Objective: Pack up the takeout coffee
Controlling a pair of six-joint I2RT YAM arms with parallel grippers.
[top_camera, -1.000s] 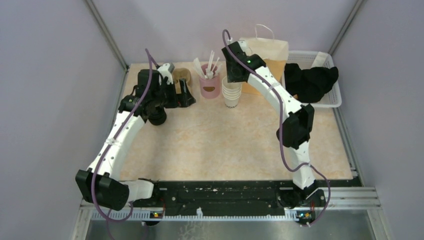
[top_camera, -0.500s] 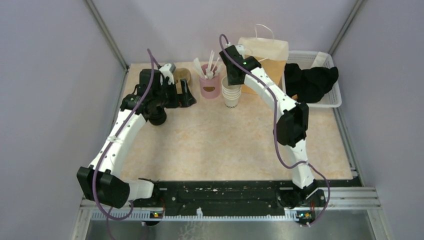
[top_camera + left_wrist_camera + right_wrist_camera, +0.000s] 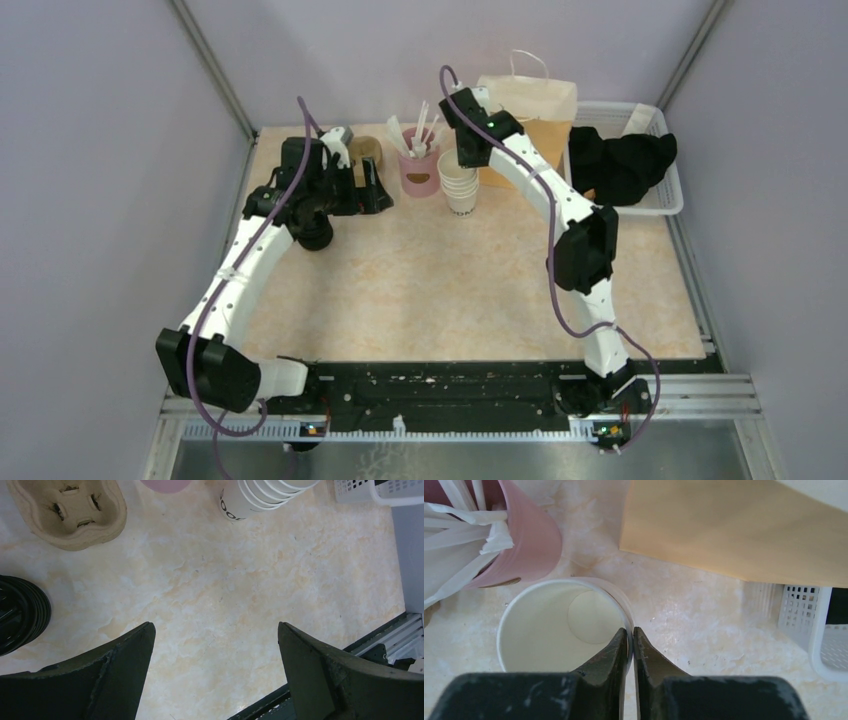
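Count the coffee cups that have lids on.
0. The only cups are a lidless stack beside the pink holder, rim pinched by the right hand. Black lids lie loose. Lidded ones may hide inside the paper bag.

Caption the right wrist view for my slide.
Right pincer nips the rim of the top lidless white cup, near a pink holder and a brown paper bag.

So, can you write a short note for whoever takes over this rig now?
Left gripper: open, empty, over the table near the cup carrier and stacked black lids.
Right gripper: shut on the rim of the top paper cup of the lidless stack.
Done: nothing packed; no lidded coffee in view.
Left: probably lid cups, then pack them; paper bag stands behind the stack.
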